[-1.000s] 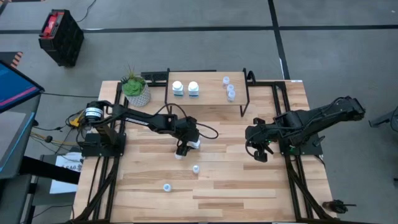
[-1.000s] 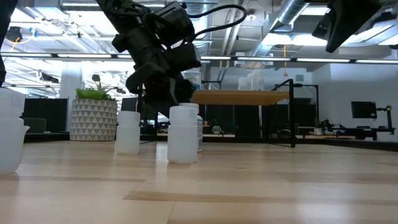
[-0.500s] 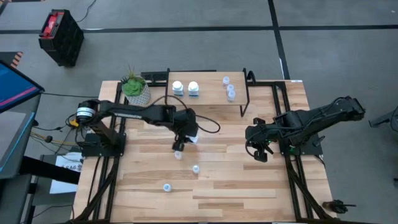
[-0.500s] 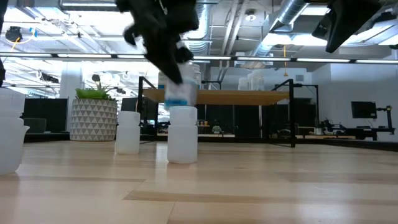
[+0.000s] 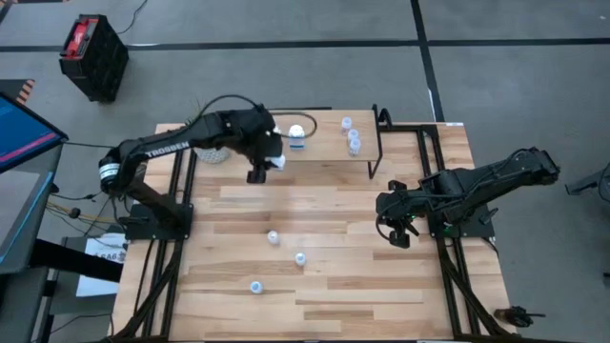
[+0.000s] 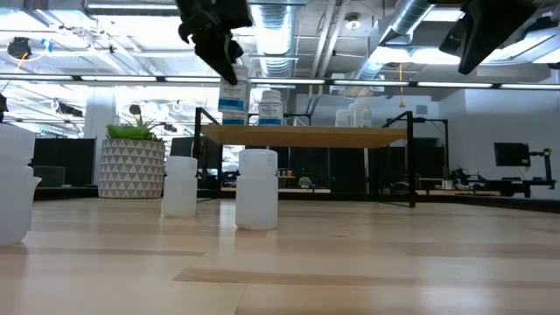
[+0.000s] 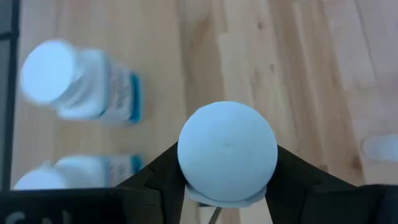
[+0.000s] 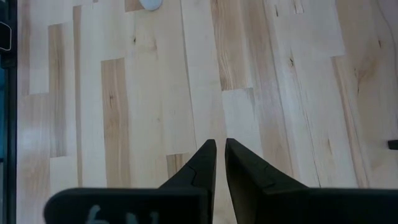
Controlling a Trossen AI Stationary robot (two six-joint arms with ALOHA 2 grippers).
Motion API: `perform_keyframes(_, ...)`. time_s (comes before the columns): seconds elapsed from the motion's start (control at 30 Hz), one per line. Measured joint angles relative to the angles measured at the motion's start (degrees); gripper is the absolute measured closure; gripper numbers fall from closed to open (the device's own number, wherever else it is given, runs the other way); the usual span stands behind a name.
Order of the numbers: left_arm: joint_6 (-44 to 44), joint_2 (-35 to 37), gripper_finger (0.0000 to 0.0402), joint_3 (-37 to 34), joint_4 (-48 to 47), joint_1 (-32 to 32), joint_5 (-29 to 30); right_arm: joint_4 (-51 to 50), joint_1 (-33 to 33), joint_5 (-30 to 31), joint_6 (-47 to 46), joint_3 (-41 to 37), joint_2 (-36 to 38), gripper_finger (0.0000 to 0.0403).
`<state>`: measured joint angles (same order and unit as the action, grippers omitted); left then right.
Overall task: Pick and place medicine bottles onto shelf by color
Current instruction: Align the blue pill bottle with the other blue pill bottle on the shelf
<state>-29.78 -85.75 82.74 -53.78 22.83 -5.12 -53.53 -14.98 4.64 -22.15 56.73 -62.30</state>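
We see left claw (image 5: 259, 170) gripping a white bottle (image 7: 227, 152) at the shelf's (image 5: 324, 152) left edge; right claw (image 5: 401, 233) closed, idle over open tabletop (image 5: 334, 286).

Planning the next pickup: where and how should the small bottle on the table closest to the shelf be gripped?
Take the small bottle by its round body just under the cap, coming straight down from above, jaws on opposite sides. It stands upright, cap up, apart from its two neighbours. The left gripper holds a white bottle.
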Motion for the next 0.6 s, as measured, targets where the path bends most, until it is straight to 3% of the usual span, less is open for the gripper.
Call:
perform_keyframes(0.2, -1.67, -0.50, 0.0258, -0.02, 0.68, 5.09, -1.25, -0.07, 0.00, 0.00, 0.09, 0.00, 0.00, 0.0344)
perform_keyframes(0.6, -3.69, -2.74, 0.0245, 0.00, 1.72, 9.51, -2.67, -0.21, 0.00, 0.00, 0.07, 0.00, 0.00, 0.0344)
